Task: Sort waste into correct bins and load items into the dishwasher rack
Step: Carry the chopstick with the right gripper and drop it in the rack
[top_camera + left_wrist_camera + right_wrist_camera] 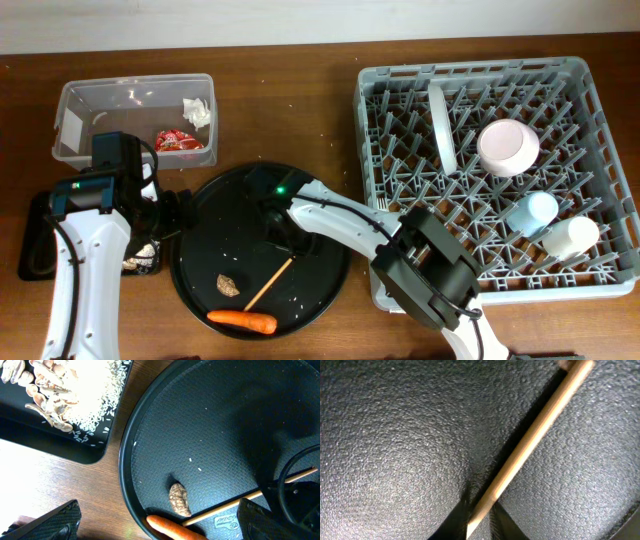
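Note:
On the round black tray (200,240) lie a wooden stick (270,283), a nut shell (228,285) and an orange carrot (242,321). My right gripper (288,245) is down on the stick's upper end; in the right wrist view its fingertips (480,527) are closing around the stick (530,440). My left gripper (160,527) is open and empty above the tray's left rim. The grey rack (470,70) holds a white plate (441,130), pink bowl (507,147), blue cup (530,213) and white cup (570,237).
The clear tub (75,110) at the back left holds the red wrapper (178,141) and white tissue (197,110). The shallow black tray (30,435), left of the round tray, holds nut shells (50,390) and pale crumbs (95,405).

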You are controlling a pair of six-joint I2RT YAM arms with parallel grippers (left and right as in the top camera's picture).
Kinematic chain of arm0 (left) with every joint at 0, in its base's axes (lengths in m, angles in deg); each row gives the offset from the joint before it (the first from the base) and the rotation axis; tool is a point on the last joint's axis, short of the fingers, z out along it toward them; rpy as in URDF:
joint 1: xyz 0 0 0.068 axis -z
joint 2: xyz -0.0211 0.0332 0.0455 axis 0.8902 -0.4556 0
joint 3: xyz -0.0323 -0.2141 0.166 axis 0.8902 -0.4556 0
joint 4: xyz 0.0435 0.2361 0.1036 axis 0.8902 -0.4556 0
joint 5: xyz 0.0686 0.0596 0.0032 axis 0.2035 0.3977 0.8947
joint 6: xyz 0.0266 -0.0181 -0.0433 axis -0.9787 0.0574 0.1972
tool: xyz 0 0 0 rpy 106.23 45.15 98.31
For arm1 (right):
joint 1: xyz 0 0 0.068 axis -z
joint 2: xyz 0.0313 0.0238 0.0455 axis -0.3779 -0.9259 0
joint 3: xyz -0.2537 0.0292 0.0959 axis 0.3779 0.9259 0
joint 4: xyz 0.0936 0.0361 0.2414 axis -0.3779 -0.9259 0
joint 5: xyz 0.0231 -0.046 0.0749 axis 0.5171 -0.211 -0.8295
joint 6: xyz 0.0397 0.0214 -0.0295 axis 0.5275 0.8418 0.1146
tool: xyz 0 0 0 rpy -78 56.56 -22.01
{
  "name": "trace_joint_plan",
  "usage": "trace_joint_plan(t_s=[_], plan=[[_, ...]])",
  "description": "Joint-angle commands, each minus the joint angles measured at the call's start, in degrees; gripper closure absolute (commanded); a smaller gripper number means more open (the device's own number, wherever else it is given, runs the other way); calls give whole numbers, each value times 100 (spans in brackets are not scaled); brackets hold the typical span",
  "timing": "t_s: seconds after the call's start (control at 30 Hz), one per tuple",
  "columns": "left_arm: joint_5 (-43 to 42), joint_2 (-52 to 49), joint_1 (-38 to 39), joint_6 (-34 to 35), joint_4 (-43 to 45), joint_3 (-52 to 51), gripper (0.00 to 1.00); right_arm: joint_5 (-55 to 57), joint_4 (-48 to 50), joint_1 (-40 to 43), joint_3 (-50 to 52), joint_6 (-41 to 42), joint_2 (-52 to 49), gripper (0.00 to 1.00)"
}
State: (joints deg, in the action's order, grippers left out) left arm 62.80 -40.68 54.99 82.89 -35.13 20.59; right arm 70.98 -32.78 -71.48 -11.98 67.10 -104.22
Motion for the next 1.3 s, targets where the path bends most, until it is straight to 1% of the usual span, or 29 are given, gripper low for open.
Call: trace_joint_plan(t_s=[0.0,0.03,0.1,0.23,0.27,0.37,0.43,0.47,0.57,0.63,0.7,0.73,0.8,0.87,1.03,1.13,1.2,1.23,1.27], plan=[[39,-31,-26,76,9,22,1,179,0,216,-17,-142,-157,88],[39,-31,-26,76,15,22,1,166,-22,304,-63,-350,-131,91],[39,-31,-26,76,15,22,1,192,-155,415,-190,-627,-81,91],[42,-31,-26,76,33,22,1,645,-595,568,-573,-1172,229,94],[42,-31,-26,76,35,22,1,761,-765,595,-728,-1405,337,95],[42,-31,-26,76,33,22,1,1543,-1615,625,-1266,-1921,785,96],[42,-31,-26,76,26,22,1,2240,-2192,673,-1499,-2009,1231,96],[42,-31,-26,76,28,22,1,2356,-2367,828,-1523,-2358,1589,96],[39,-31,-26,76,28,22,1,2352,-2789,1434,-1523,-3248,2149,96],[39,-31,-26,76,28,22,1,2304,-3093,1880,-1523,-3720,2203,96],[39,-31,-26,76,26,22,1,1963,-3110,2299,-1388,-4271,2197,96],[39,-31,-26,76,22,22,1,1808,-3053,2448,-1283,-4413,2197,96],[39,-31,-26,76,-2,22,1,1641,-2804,2656,-931,-4513,2194,96],[39,-31,-26,76,-15,22,1,1641,-2756,2658,-743,-4535,2192,96],[39,-31,-26,76,-20,22,1,1462,-2813,2660,-697,-4531,2234,96],[28,-31,-24,76,-35,22,1,1239,-2857,2844,-697,-4535,2549,96],[-164,-31,0,72,-33,22,1,1005,-2949,3250,-697,-4540,2931,93],[-179,-31,55,72,-33,22,1,752,-3018,3558,-697,-4754,3163,90],[-177,-31,179,74,-22,22,1,588,-3143,3886,-697,-4988,3390,80]])
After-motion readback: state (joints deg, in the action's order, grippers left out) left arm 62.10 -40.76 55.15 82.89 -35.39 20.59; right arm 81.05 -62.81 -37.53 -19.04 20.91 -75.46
